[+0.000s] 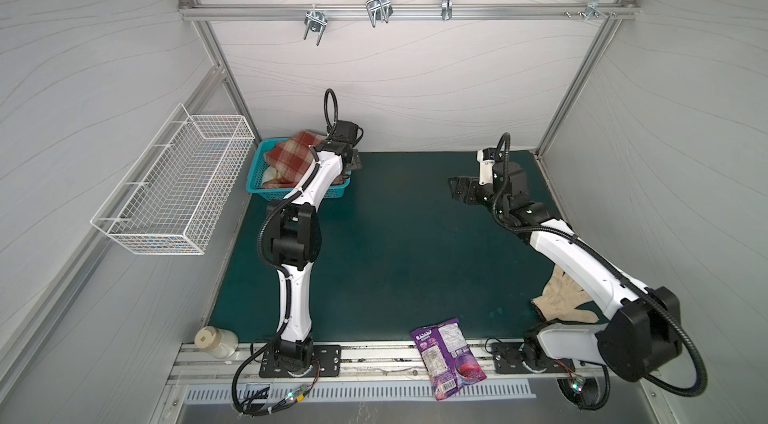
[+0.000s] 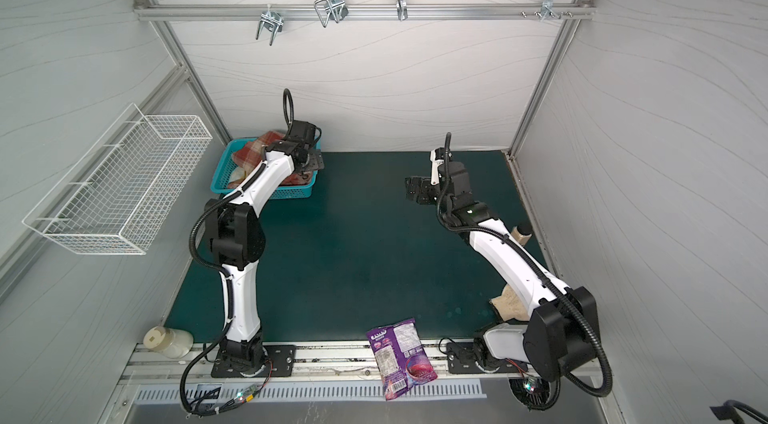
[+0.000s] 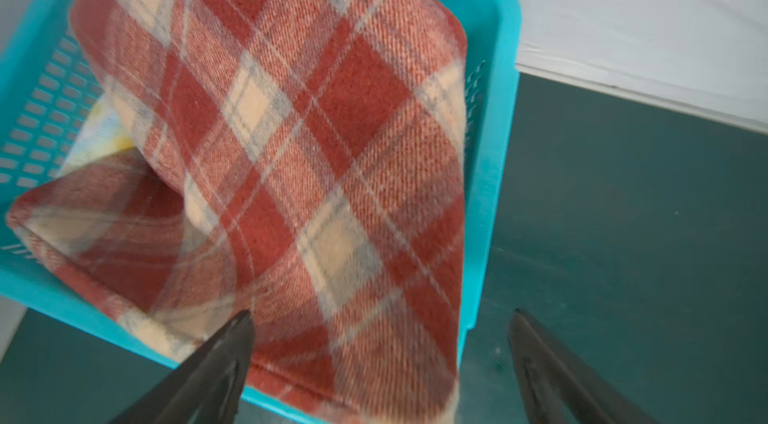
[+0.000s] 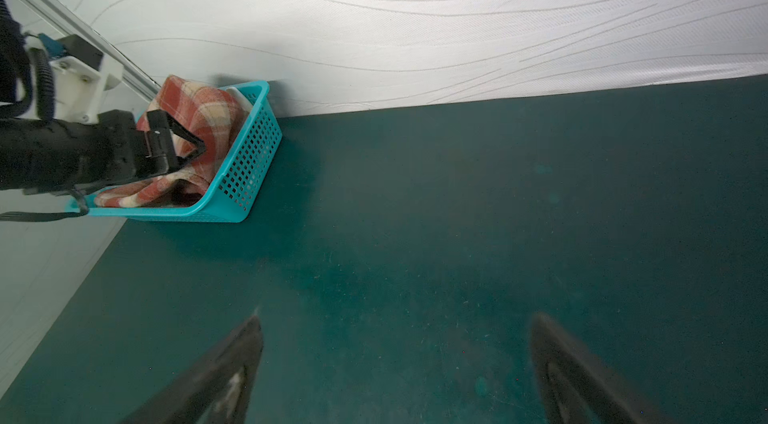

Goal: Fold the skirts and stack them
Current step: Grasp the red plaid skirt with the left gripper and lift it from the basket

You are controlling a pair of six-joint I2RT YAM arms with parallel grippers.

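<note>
Inside the teal basket (image 1: 266,192), the plaid skirt (image 1: 291,152) lies bunched on top and rises above the rim in both top views. Only the left wrist view makes plain what lies beneath it: a patch of the pastel skirt (image 3: 99,131) against the basket's slotted wall. In a top view that patch is a mere pale sliver. The same wrist view shows the left gripper (image 3: 382,313) over the basket's corner, jaws spread wide with plaid cloth between them. Whether a finger touches the cloth cannot be told. The right wrist view gives the side-on look, with that gripper in front of the plaid heap. The right gripper (image 4: 397,317), jaws spread and empty, hangs over bare green mat (image 4: 457,214), well apart from the basket. A cream glove (image 1: 561,297) lies far from the basket, and a tan bottle (image 2: 521,233) shows in a top view only.
</note>
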